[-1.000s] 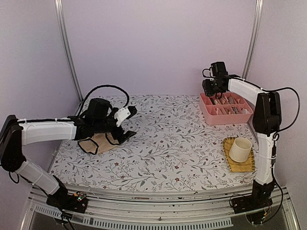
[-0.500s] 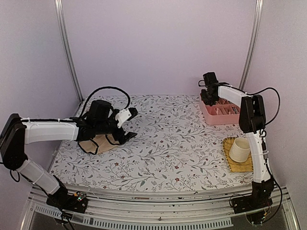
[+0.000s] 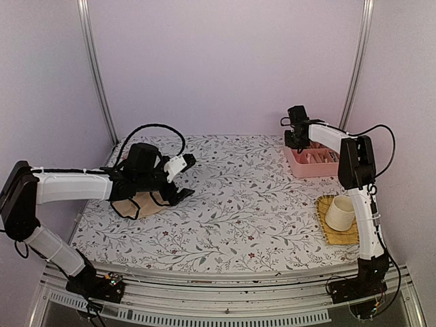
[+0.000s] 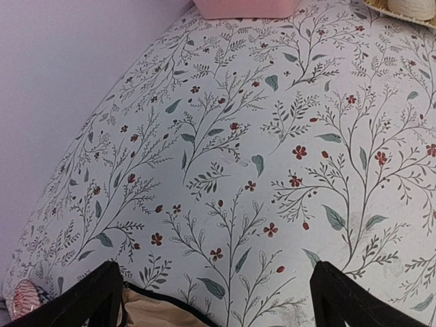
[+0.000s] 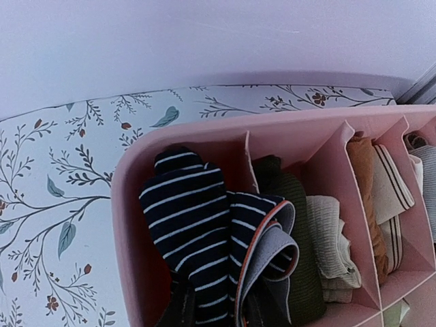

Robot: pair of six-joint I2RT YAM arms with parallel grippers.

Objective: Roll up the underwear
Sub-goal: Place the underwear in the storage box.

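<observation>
Beige underwear [image 3: 139, 203] with black edging lies crumpled on the table [image 3: 238, 211], well to the left of the pink box [image 3: 320, 167], across the flowered surface from it. My left fingers [image 4: 88, 303] hang over its box-side edge, spread wide, with mostly the patterned table between them. In the wrist view a corner of the beige cloth shows just beside one finger. A reddish-pink round thing [image 4: 26, 300] peeks in on the side of that finger away from the box, too cut off to name.

Navy underwear [image 5: 194, 225] with thin pale stripes sits bunched in the compartment at the box's left end, its grey, orange-edged waistband curling up. My right fingers [image 5: 180, 306] are down in that compartment, pinching the striped cloth. Rolled pieces [image 5: 334, 238] fill the neighbouring compartments. On the near side of the box, a cup [image 3: 340, 212] stands on a yellow mat [image 3: 338, 235].
</observation>
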